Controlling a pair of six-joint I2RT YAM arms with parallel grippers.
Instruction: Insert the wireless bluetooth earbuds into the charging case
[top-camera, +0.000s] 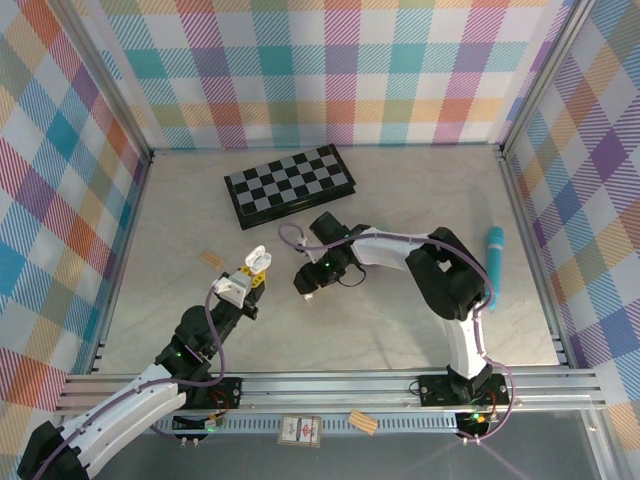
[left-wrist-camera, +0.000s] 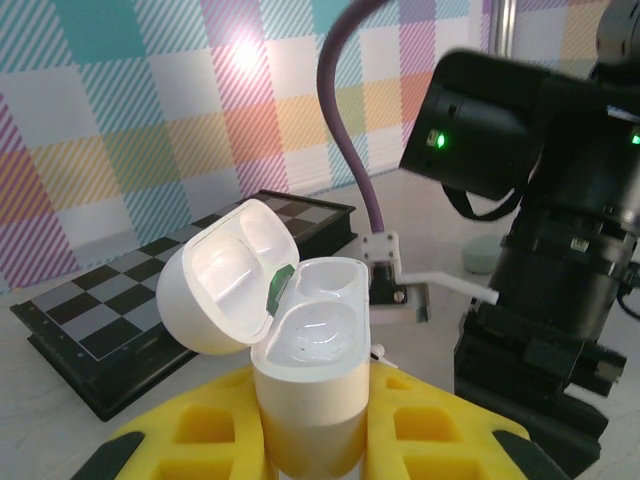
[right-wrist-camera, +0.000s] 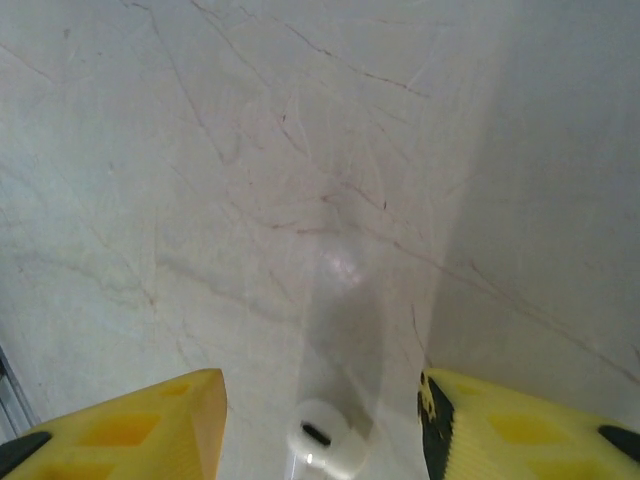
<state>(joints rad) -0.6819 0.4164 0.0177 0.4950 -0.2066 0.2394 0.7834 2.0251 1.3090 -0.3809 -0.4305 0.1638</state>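
A white charging case (left-wrist-camera: 310, 370) stands upright between my left gripper's (left-wrist-camera: 310, 435) yellow fingers (left-wrist-camera: 185, 425), its lid hinged open to the left and both wells empty. From above, the case (top-camera: 250, 268) is held over the table's left middle by the left gripper (top-camera: 243, 290). A white earbud (right-wrist-camera: 320, 445) lies on the table between the yellow fingers (right-wrist-camera: 160, 425) of my right gripper (right-wrist-camera: 320, 390), with a gap on each side. That open gripper (top-camera: 308, 288) points down just right of the case. The white earbud (left-wrist-camera: 378, 351) lies just right of the case.
A black chessboard (top-camera: 290, 185) lies at the back of the table. A blue cylinder (top-camera: 494, 265) rests near the right wall and a small wooden piece (top-camera: 212, 259) at the left. A pale mint rounded object (left-wrist-camera: 482, 255) sits beyond the right arm's black body (left-wrist-camera: 540, 300).
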